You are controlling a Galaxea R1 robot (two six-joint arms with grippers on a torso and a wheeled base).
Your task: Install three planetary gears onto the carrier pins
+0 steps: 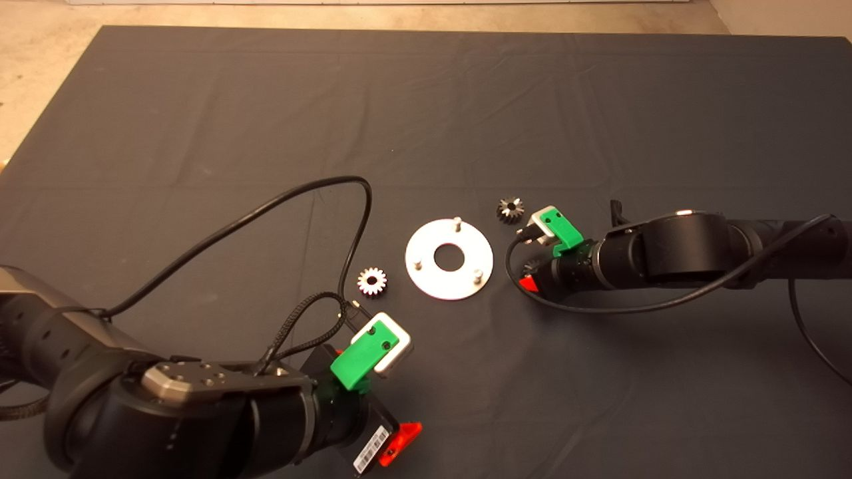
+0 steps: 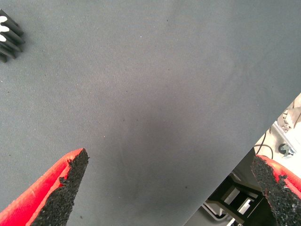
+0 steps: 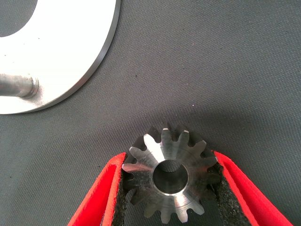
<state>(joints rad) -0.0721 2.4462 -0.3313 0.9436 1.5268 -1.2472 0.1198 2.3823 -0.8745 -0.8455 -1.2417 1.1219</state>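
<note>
Your right claw (image 3: 171, 188) is clamped on a gear (image 3: 169, 181) just right of the disc (image 1: 449, 259); nearest pin (image 1: 477, 273) sits just left. Left claw (image 2: 171, 188) gapes empty, low-left above the surface.

A dark grey mat (image 1: 426, 106) covers the worktop almost fully, and it has soft creases and fold lines across its surface. Beyond the far edge and the far left corner of the mat a pale beige floor (image 1: 40, 46) is visible, with a light strip of wall base along the far side. In the left wrist view, past the edge of the mat, a bright area shows with some dark frame parts (image 2: 235, 195) and cables, not clear enough to name.
</note>
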